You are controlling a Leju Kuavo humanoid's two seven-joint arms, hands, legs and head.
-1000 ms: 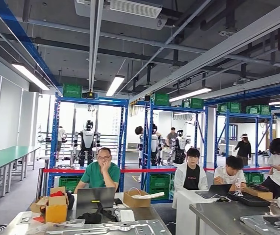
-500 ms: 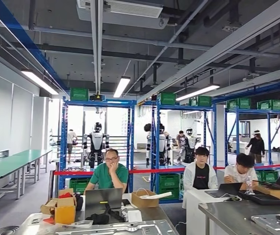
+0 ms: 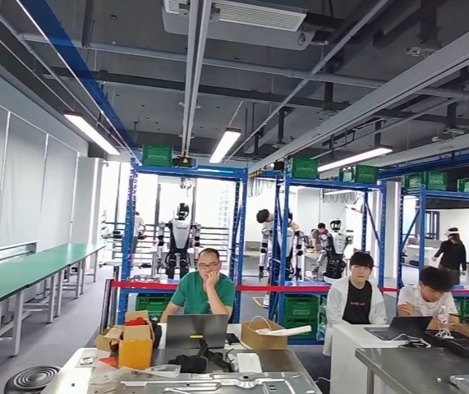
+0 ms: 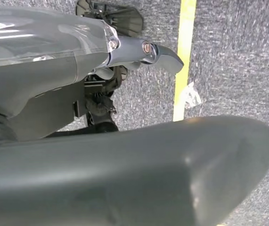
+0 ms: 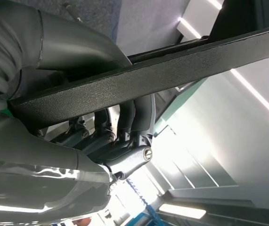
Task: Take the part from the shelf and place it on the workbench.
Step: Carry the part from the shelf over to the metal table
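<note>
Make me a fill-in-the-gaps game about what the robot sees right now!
1. The right hand grips a flat ____ part.
2. The shirt of the person sitting behind the laptop is ____.
3. On the grey floor below the left hand, the painted line is ____.

Missing words: black; green; yellow

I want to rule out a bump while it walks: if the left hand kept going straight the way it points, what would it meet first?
Probably the floor: the left hand hangs pointing down at grey carpet beside a yellow line. Nothing shows between, though depth is unclear.
</note>
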